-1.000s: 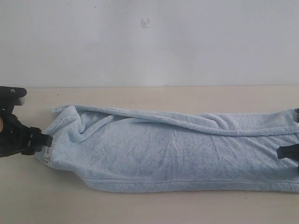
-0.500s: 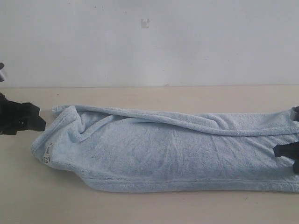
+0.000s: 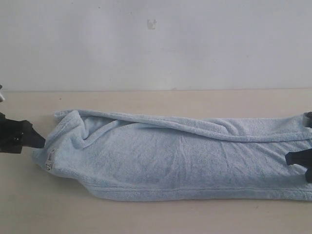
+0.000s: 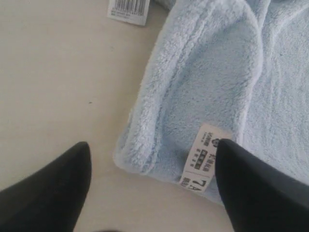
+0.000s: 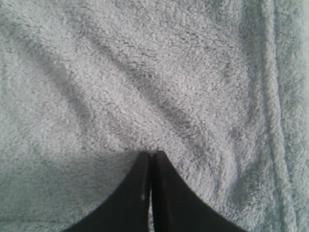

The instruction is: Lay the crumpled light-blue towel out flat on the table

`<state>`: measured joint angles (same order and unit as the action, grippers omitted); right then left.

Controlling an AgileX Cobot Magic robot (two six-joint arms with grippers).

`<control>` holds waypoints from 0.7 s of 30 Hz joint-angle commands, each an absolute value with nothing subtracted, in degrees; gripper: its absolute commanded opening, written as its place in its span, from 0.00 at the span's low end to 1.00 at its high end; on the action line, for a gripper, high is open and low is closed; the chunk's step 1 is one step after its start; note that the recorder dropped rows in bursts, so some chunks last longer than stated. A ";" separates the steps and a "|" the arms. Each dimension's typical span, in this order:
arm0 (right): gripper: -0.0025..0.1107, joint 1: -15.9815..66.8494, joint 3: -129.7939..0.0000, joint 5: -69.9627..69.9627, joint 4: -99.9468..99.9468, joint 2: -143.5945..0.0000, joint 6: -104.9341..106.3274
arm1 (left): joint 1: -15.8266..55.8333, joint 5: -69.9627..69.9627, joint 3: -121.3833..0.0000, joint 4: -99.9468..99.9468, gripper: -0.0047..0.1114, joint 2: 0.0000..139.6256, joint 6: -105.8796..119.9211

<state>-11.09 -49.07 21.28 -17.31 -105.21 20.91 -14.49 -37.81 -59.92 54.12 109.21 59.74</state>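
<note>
Pale blue fleece, thick and fluffy, makes up the towel (image 3: 180, 156). It lies on the cream table (image 3: 146, 214) as a long band running from left to right in the exterior view, and its right end reaches the edge of the picture. It is not fully spread: the far long edge is folded over onto the body and forms a soft rolled ridge along its length. The left end is bunched, with a few deep creases. A stitched hem runs along the near edge. At the near left corner a small white label (image 4: 205, 154) with dark print sits on the fleece. A second white tag with a barcode (image 4: 128, 9) lies just beside the towel's edge on the bare table; I cannot tell whether it is attached.

The left gripper (image 4: 153, 145) stands wide apart, one finger over the table and the other over the label corner, with the rounded corner of the towel between them and not gripped. The right gripper (image 5: 150, 153) is closed tight, its tips pressed into the fleece near the right end, where shallow wrinkles converge. Whether any cloth is pinched there I cannot tell.
</note>
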 commanded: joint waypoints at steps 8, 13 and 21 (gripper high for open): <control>0.03 -11.39 -48.95 20.80 -17.60 -104.69 22.05 | -14.61 -39.28 -60.29 63.63 0.62 114.04 69.18; 0.03 -11.39 -48.95 20.81 -17.74 -104.69 22.24 | -14.61 -39.32 -60.29 65.52 0.49 115.51 69.18; 0.03 -11.39 -48.95 20.81 -17.74 -104.69 22.24 | -14.71 -47.44 -61.41 66.45 0.07 115.17 69.33</control>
